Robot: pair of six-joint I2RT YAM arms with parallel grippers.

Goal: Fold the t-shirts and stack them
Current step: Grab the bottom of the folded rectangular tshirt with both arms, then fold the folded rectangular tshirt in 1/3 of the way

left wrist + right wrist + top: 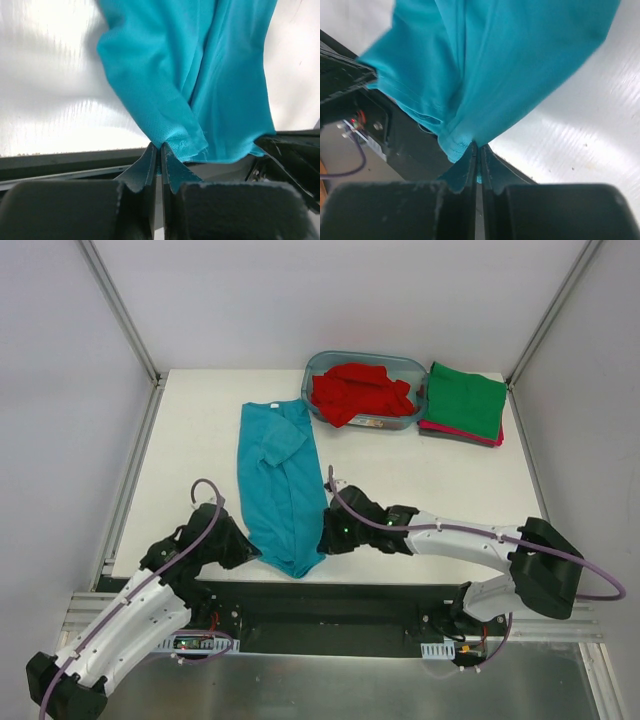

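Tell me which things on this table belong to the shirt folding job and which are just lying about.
Belong to the job:
teal t-shirt, pinched at its near hem by the left gripper and the right gripper
red t-shirt, bunched in the plastic tub
green t-shirt, folded on top of the magenta t-shirt

Just lying about:
plastic tub

A clear blue-tinted tub [408, 368] sits at the far edge of the white table [200, 430]
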